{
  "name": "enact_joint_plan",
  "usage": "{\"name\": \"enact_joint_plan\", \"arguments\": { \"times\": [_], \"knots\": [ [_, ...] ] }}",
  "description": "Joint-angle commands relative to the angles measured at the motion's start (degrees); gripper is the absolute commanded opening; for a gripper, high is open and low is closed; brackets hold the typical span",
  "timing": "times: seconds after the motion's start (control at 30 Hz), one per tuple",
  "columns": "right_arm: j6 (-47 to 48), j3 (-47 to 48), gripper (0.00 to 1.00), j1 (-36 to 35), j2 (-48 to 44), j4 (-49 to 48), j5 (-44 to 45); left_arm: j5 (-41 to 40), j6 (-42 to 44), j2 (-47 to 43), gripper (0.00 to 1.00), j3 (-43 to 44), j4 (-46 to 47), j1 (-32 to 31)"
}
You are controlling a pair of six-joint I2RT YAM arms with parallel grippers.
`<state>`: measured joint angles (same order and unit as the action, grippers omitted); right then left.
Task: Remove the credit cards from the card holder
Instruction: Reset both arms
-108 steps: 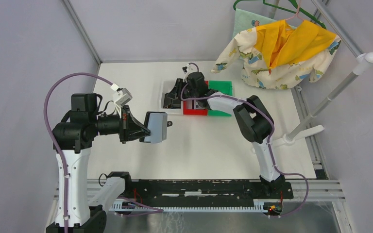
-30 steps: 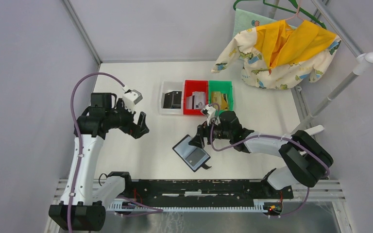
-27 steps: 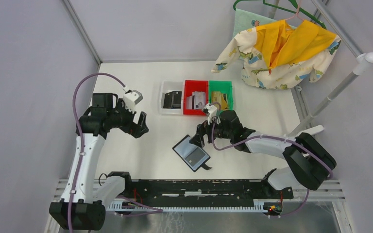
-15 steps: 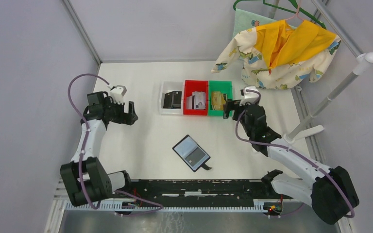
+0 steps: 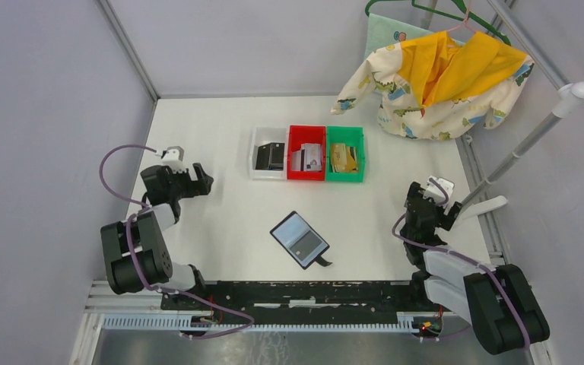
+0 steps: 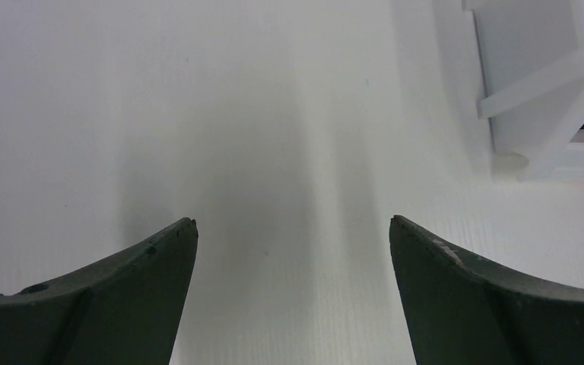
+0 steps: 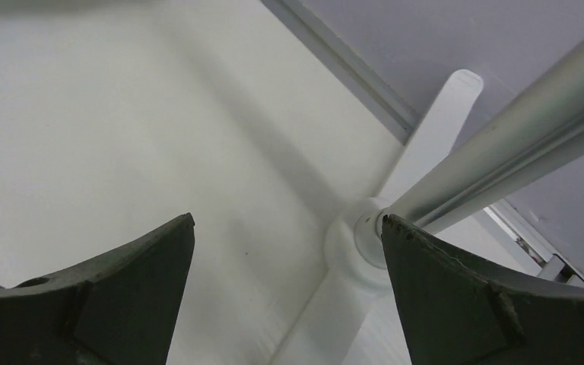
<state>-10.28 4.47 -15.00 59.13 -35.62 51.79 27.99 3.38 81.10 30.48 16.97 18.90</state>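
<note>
The left gripper (image 6: 293, 224) and right gripper (image 7: 285, 220) are both hovering spread and empty, well to either side of the open card holder (image 5: 299, 239).

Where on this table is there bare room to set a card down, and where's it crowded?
Bare: between the left gripper and the card holder; between the card holder and the right gripper; the far-left corner behind the white bin. Crowded: the bin row and the garment, far right.
</note>
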Motion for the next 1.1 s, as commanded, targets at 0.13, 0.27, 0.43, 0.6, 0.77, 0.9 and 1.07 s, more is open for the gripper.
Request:
{"name": "enact_joint_plan", "arguments": {
  "times": [0.13, 0.27, 0.43, 0.6, 0.77, 0.9, 1.07],
  "knots": [
    [8.0, -6.4, 0.98, 4.5, 7.58, -25.08, 0.02, -5.65, -10.13, -0.34, 1.0, -13.85, 37.35, 0.03],
    [12.44, -8.49, 0.98, 4.47, 12.13, -35.95, -3.35, -6.95, -14.25, 2.59, 1.0, -17.31, 50.0, -0.57],
    [17.62, -8.9, 0.98, 4.5, 14.53, -39.99, -12.88, -9.58, -11.93, 3.6, 1.0, -21.1, 58.53, -3.9],
    [21.38, -13.26, 0.98, 4.23, 16.52, -49.47, -22.99, -27.11, 0.82, 7.25, 1.0, -23.86, 63.42, -19.95],
    [20.17, -10.31, 0.98, 6.03, 19.24, -46.66, -24.47, -31.25, -0.92, 7.85, 1.0, -17.72, 53.11, -19.73],
    [19.15, -10.27, 0.98, 7.63, 19.23, -46.46, -26.3, -30.47, -1.57, 7.49, 1.0, -17.6, 52.66, -19.19],
    [19.25, -10.41, 0.98, 7.63, 19.02, -46.48, -26.39, -36.9, -4.59, 7.42, 1.0, -15.99, 49.64, -18.98]
  ]
}}
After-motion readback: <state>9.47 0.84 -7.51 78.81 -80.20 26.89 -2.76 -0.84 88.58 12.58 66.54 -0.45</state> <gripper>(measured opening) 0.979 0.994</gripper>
